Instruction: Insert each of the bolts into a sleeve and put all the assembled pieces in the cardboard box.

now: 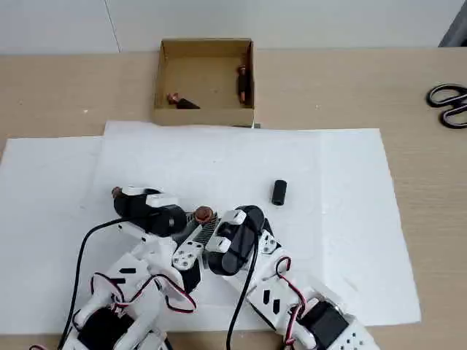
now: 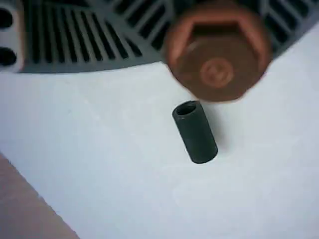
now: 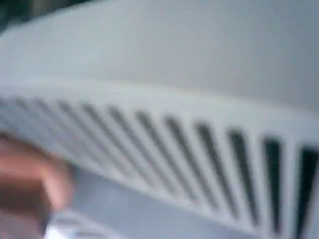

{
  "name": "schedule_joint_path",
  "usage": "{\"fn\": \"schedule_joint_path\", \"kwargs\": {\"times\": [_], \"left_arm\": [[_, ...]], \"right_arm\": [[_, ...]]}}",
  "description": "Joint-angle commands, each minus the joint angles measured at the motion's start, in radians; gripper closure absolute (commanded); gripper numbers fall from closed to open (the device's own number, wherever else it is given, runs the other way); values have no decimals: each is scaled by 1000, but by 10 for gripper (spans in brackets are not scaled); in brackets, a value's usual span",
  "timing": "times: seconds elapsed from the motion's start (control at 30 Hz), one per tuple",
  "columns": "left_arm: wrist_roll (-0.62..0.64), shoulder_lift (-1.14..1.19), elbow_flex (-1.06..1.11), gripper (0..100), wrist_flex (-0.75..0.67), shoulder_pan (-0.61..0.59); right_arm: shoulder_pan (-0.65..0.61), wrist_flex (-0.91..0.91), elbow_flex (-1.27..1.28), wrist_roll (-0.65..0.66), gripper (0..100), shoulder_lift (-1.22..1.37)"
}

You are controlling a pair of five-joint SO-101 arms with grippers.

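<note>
A copper bolt is held above the white paper between the two arms, with my left gripper shut on it. The left wrist view shows the bolt's hex head close up against a ribbed finger. A short black sleeve lies on its side on the paper just beyond the bolt, its open end facing the bolt. My right gripper sits close beside the left one. In the right wrist view a copper blur lies next to a ribbed finger.
The cardboard box stands at the far edge of the paper and holds two assembled pieces. Scissors lie at the far right on the wooden table. White paper covers the work area.
</note>
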Motion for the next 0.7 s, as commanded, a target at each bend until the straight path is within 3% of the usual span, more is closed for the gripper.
{"fn": "schedule_joint_path", "kwargs": {"times": [0.0,0.43,0.67], "left_arm": [[-26,11,27,994,34,12],[-29,11,31,989,29,11],[-29,11,31,836,32,11]], "right_arm": [[5,-36,-127,69,996,-18],[53,-39,-155,106,996,-18],[53,-36,-140,104,996,-18]]}}
